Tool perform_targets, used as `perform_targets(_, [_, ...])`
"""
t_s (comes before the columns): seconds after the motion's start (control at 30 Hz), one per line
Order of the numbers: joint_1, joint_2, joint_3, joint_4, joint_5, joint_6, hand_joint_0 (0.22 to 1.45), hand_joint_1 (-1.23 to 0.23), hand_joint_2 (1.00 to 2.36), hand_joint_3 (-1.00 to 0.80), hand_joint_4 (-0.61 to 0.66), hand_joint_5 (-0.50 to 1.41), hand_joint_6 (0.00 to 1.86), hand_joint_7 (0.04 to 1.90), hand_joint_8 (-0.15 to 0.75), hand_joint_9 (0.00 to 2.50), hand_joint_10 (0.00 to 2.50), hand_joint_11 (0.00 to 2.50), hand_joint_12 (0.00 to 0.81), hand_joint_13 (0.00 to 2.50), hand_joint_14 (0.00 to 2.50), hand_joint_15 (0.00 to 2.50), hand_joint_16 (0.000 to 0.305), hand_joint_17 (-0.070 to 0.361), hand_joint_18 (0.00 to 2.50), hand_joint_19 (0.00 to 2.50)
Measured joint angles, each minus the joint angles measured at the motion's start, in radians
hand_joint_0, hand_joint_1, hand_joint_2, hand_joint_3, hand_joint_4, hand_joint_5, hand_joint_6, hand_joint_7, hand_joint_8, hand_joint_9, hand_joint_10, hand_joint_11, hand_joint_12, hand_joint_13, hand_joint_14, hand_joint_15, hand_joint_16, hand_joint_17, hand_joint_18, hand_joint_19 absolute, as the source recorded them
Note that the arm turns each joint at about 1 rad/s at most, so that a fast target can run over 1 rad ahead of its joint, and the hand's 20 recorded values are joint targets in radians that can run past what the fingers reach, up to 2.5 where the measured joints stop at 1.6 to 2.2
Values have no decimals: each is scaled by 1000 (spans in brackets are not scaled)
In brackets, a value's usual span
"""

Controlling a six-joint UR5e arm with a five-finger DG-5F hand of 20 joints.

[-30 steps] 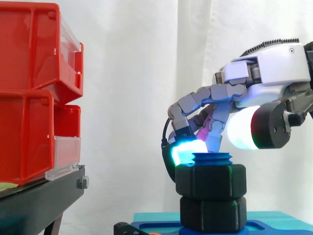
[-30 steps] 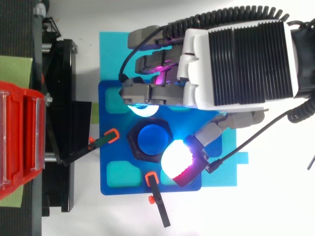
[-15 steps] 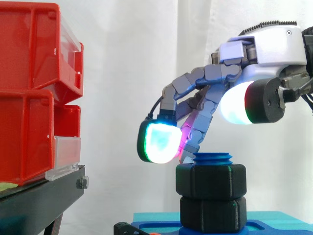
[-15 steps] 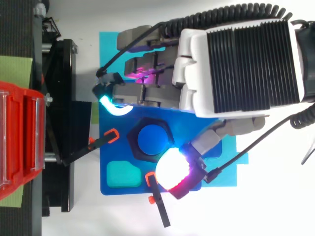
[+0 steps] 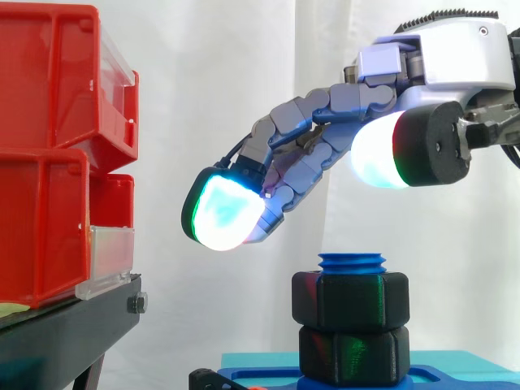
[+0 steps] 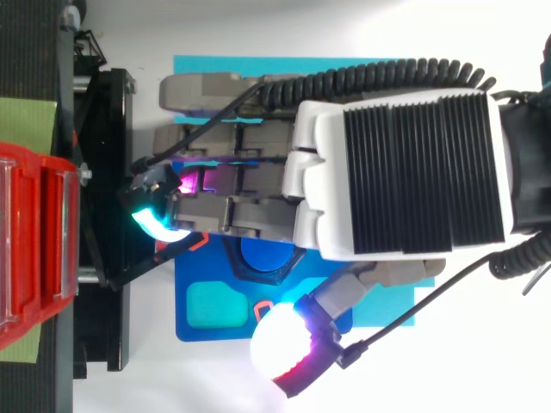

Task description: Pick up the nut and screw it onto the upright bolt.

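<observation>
Robot hand (image 5: 439, 69) hangs above the bolt (image 5: 351, 262), clear of it; we see its fingers (image 5: 301, 122) stretched out to the left, relaxed and apart from the thumb, holding nothing; the black nut (image 5: 351, 301) sits on the bolt, just under its blue top, upon a second black hex piece (image 5: 353, 353); both stand on the blue plate (image 6: 207, 301), right of the red bins (image 5: 49, 162).

White table (image 6: 482, 379): cyan mat (image 6: 258, 64), black stand (image 6: 108, 327) on it.
</observation>
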Motion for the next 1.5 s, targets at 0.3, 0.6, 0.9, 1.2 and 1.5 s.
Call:
perform_targets(0.3, [12,0,-21,4,9,11,447,-210,1000,-500,196,-100,502,688,186,517,0,0,269,375,0,0,31,70,0,0])
perform_targets(0.6, [13,1,-30,2,9,18,447,-207,1000,-500,211,-79,503,844,198,512,0,0,272,393,0,0,31,70,0,0])
perform_targets(0.9, [13,1,-32,-8,6,17,451,-206,1000,-500,233,-67,504,941,205,518,0,0,278,420,0,0,32,71,0,0])
perform_targets(1.2, [10,1,-33,-25,5,15,455,-211,1000,-500,248,-64,504,1021,212,534,0,0,278,469,0,0,32,71,0,0])
perform_targets(1.5, [4,1,-33,-37,3,14,466,-238,1000,-500,197,-36,502,1342,225,634,0,0,264,543,0,0,30,67,83,0])
